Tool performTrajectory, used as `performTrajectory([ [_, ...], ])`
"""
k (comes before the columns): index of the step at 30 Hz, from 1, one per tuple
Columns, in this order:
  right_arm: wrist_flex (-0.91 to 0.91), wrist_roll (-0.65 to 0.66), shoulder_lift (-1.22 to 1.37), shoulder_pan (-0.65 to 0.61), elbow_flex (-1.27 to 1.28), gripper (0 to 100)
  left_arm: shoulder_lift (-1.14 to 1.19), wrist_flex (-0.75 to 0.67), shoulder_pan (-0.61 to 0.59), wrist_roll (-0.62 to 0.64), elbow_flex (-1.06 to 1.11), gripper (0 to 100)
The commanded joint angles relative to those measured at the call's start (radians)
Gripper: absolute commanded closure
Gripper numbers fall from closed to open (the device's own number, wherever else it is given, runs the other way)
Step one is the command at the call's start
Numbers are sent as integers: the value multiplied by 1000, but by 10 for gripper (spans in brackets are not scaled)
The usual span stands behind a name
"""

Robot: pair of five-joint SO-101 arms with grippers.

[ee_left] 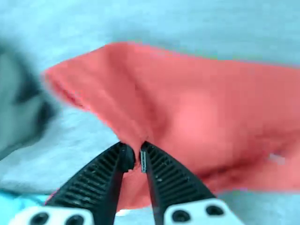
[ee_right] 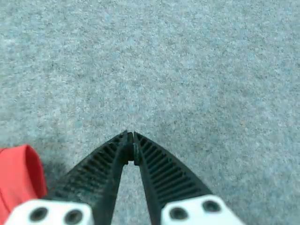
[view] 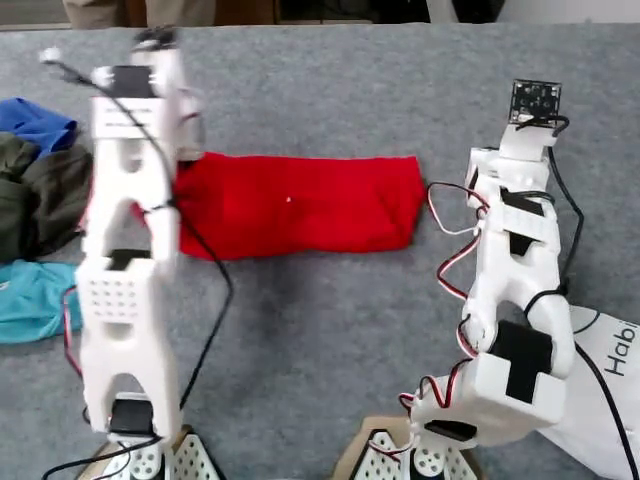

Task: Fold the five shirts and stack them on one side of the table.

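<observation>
A red shirt (view: pixel 300 205), folded into a long strip, lies across the middle of the grey table. My left arm (view: pixel 130 200) stands over its left end. In the left wrist view my left gripper (ee_left: pixel 137 157) is shut on a raised pinch of the red shirt (ee_left: pixel 197 108). My right arm (view: pixel 515 230) stands just past the shirt's right end. There my right gripper (ee_right: pixel 131 150) hangs shut above bare table with nothing in it, the red shirt's edge (ee_right: pixel 18 178) beside it.
A blue shirt (view: pixel 35 122), a dark shirt (view: pixel 40 195) and a teal shirt (view: pixel 30 298) lie bunched at the table's left edge. A white shirt (view: pixel 600 400) lies at the front right, partly under my right arm. Cables hang along both arms.
</observation>
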Motion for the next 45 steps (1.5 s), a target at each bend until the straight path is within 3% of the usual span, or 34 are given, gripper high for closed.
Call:
performTrajectory([
  [1,-25,-11,-16,15,-8,986,-117,11,178,-2,-46,982],
  [6,-25,-11,-16,18,-10,986,-134,9,413,86,-48,982],
  [11,-25,-11,-16,18,-10,986,-133,-127,511,143,-38,982],
  [21,-25,-11,-16,15,-10,986,-39,-342,531,281,-46,982],
  [28,-25,-11,-16,18,-10,986,48,-430,603,285,-48,982],
  [37,-25,-11,-15,15,-10,986,62,-460,591,287,-48,981],
  [41,-18,-11,-21,15,-7,985,56,-454,586,299,-48,871],
  [45,8,-9,-22,15,-12,985,53,-397,569,430,-48,747],
])
